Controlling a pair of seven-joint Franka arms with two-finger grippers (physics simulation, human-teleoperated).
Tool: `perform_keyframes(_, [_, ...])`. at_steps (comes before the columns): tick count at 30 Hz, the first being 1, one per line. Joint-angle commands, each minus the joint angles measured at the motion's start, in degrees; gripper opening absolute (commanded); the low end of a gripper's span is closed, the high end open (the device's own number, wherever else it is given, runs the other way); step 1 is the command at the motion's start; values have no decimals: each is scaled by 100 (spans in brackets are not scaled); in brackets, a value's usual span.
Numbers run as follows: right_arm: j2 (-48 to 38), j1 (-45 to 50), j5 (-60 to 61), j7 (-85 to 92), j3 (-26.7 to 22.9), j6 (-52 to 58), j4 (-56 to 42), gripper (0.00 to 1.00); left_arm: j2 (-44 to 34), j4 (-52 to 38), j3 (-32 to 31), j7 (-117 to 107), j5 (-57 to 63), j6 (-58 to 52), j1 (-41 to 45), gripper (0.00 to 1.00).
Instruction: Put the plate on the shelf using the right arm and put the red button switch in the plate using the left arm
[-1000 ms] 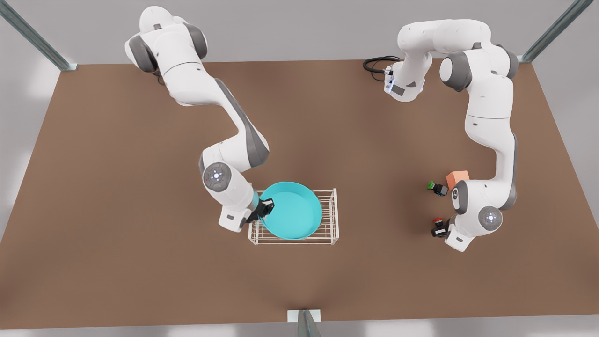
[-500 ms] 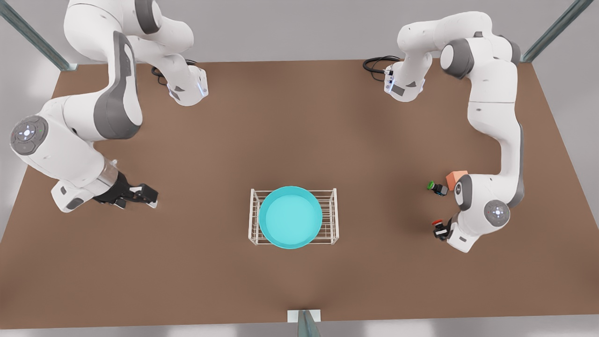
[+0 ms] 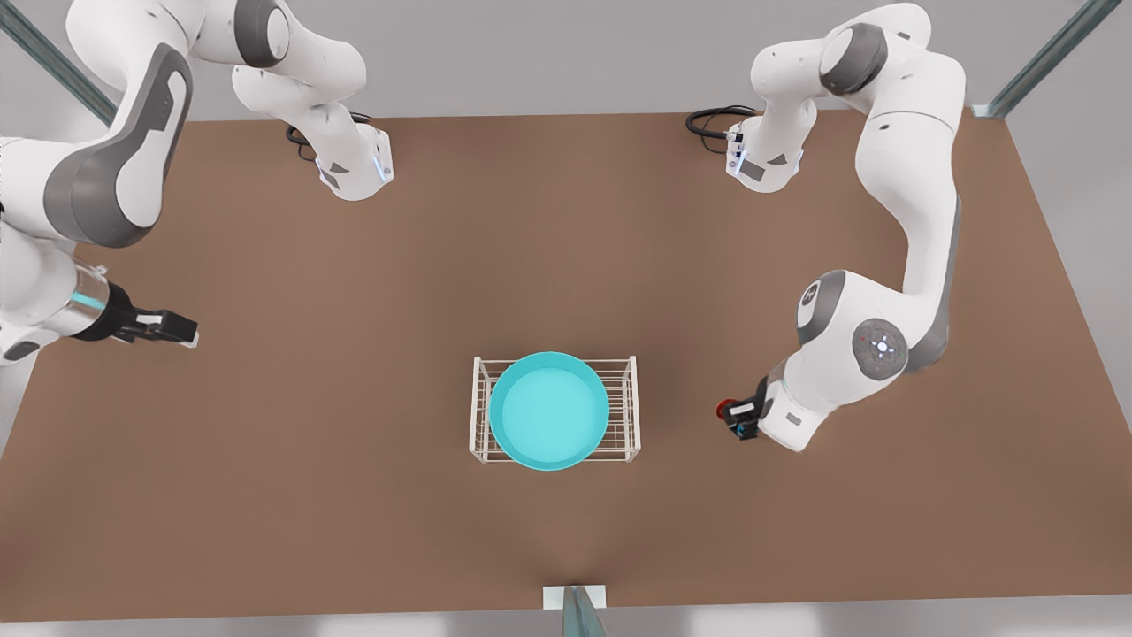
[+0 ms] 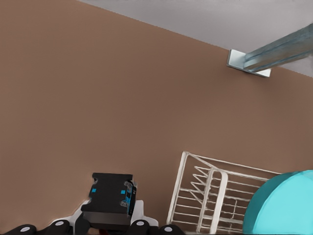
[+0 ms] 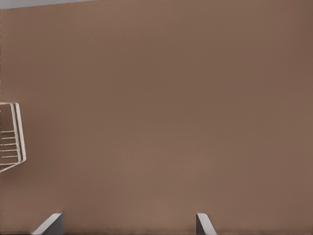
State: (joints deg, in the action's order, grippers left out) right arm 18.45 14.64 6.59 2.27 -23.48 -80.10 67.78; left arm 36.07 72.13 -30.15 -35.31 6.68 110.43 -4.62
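The plate (image 3: 549,410) sat on the shelf (image 3: 630,416) mid-table. To the shelf's right in the front view, the left gripper (image 3: 739,417) hung closed on the switch (image 3: 729,409). Far to the left, the right gripper (image 3: 179,329) hovered with fingers (image 5: 49,224) spread, holding nothing.

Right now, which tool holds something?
The left tool, beside the shelf, grips the red button switch; the right tool hangs open and empty.
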Motion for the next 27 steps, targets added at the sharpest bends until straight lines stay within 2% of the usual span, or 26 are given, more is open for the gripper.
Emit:
perform_keyframes(1, [106, -5, 44, 924, 11, -76, 16, 100, -3, -199, -105, -3746, -9, -180, 137, 47])
perform_keyframes(3, [167, -14, 71, 889, -16, -6, 16, 100, 5, -568, -113, -4291, -9, -40, 392, 47])
perform_keyframes(6, [115, 12, 88, 871, 63, 319, 34, 100, 5, -647, -113, -5090, -9, 698, 691, 47])
perform_keyframes(8, [115, 30, 106, 862, 98, 434, 25, 100, 84, -647, -105, -5591, -9, 1603, 981, 47])
perform_keyframes(12, [132, 48, 659, 19, 265, 636, 16, 100, 357, -647, -61, -6154, 8, 2544, 1490, 47])
perform_keyframes(14, [150, 56, 765, -377, 520, 627, 25, 100, 454, -647, 299, -6321, 9, 2808, 1965, 47])
perform_keyframes(16, [150, 65, 756, -509, 547, 627, 7, 100, 542, -621, 590, -6550, 17, 2887, 2448, 48])
perform_keyframes(19, [150, 65, 756, -509, 547, 627, 16, 100, 647, -621, 590, -6893, 395, 2896, 2642, 50])
perform_keyframes(20, [150, 57, 756, -518, 547, 610, 16, 100, 647, -612, 651, -6893, 553, 2887, 2686, 85])
perform_keyframes(21, [150, 48, 748, -509, 529, 601, 16, 100, 647, -595, 660, -6884, 756, 2879, 2695, 100])
perform_keyframes(24, [150, -146, 721, -403, 468, 601, 25, 100, 612, -586, 695, -6726, 782, 2712, 2668, 100])
perform_keyframes(27, [185, -225, 686, -403, 476, 390, 7, 100, 366, -603, 599, -3961, 685, 491, 1659, 100])
